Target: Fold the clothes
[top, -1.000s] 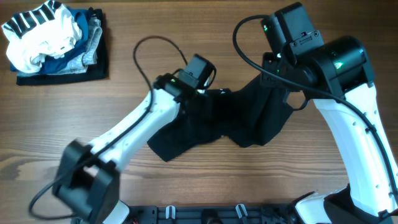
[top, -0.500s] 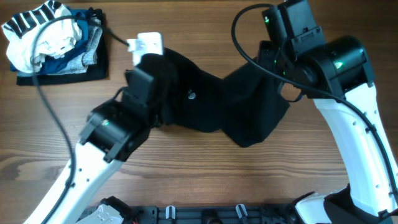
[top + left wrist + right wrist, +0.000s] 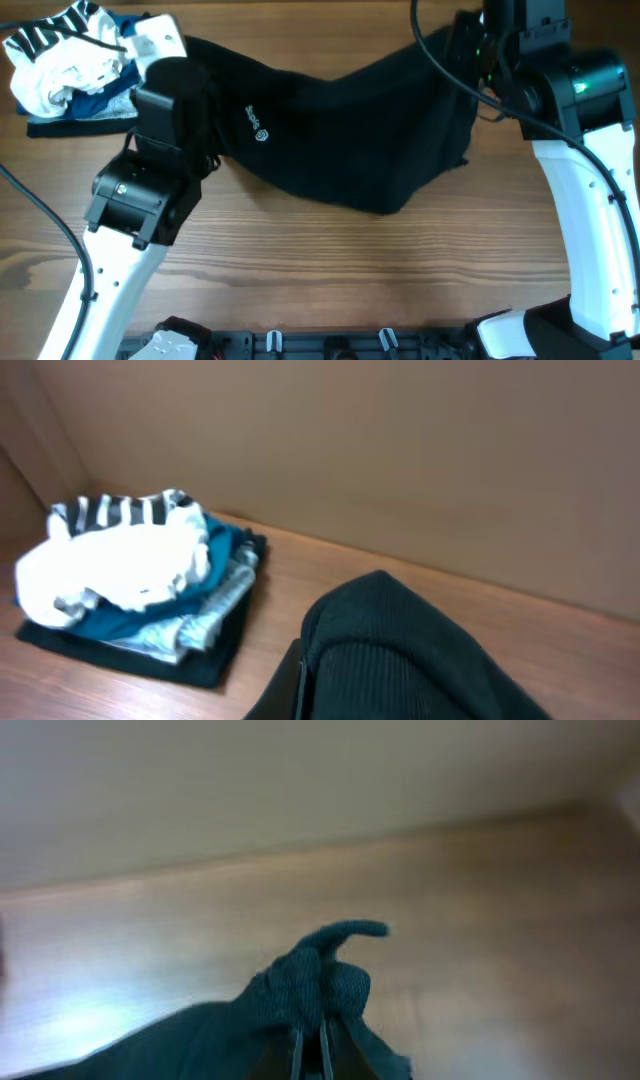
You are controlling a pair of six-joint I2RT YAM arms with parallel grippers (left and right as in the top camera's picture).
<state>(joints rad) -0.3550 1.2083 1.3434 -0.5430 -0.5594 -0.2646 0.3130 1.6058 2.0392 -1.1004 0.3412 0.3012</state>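
Hanging between the two arms, the clothes (image 3: 340, 140), one big black shirt-like thing, are stretched out like a towel on a washing line. The long way of the cloth runs from side to side across the far part of the table (image 3: 330, 280), and the middle sags down lower than the ends. I cannot tell if the bottom edge touches the wood. A small pale mark (image 3: 257, 128) shows on the cloth near the left end. Each arm has one end, so neither is nearer than the other. The left arm (image 3: 150, 180) is up at the left end and the right arm (image 3: 580, 150) is up at the right end. From above, both sets of jaws are hidden by the arms. In the right wrist view, the right jaws are pressed together with a little bunch of black cloth (image 3: 310, 985) pinched between them and poking up. In the left wrist view, the cloth (image 3: 400, 650) is bunched up right at the bottom, where the left jaws are. I cannot see the left jaws themselves, but they are closed tight, and the cloth hangs from them. Just beside the left end sits the stack of other clothes (image 3: 80, 70), white, stripy, blue and grey. I think the next move is to put the black cloth down on the far part of the table, beside that stack, and let it go.
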